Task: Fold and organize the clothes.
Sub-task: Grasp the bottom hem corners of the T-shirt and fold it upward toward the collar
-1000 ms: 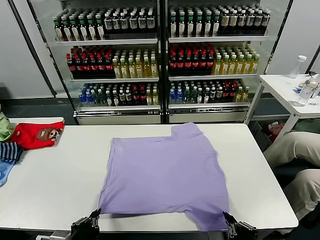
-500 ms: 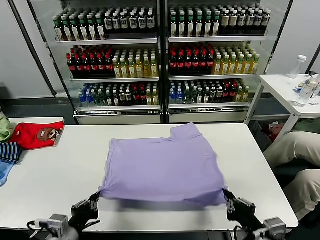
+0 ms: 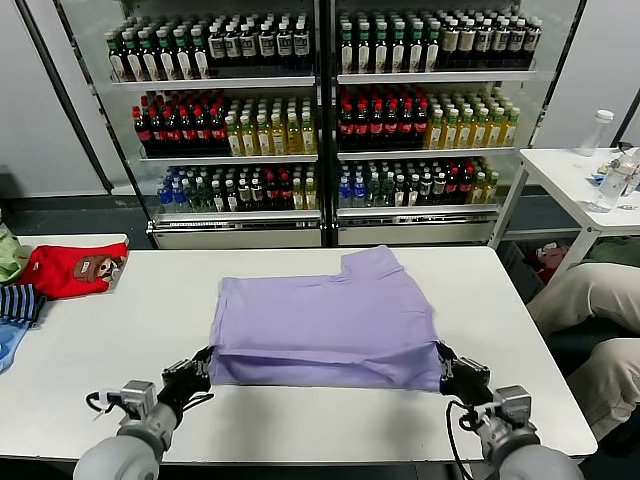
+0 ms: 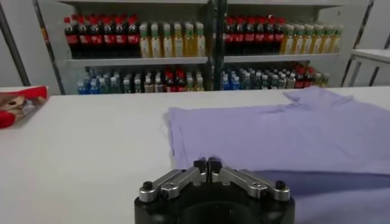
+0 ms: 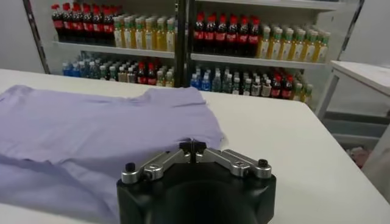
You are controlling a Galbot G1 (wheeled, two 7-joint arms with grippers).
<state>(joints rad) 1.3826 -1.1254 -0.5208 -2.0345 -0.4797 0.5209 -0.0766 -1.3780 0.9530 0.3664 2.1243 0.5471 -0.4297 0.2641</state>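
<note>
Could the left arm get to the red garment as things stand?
Probably not now: the left gripper is shut on the lavender T-shirt mid-fold, and the red garment lies far off on the table's corner.

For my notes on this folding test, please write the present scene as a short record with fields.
shirt: lavender T-shirt on white table, near hem raised and carried toward the far side
left gripper: shut on shirt's near left corner
right gripper: shut on shirt's near right corner
other clothes: red garment and striped garment at table's left end
background: drink cooler
</note>
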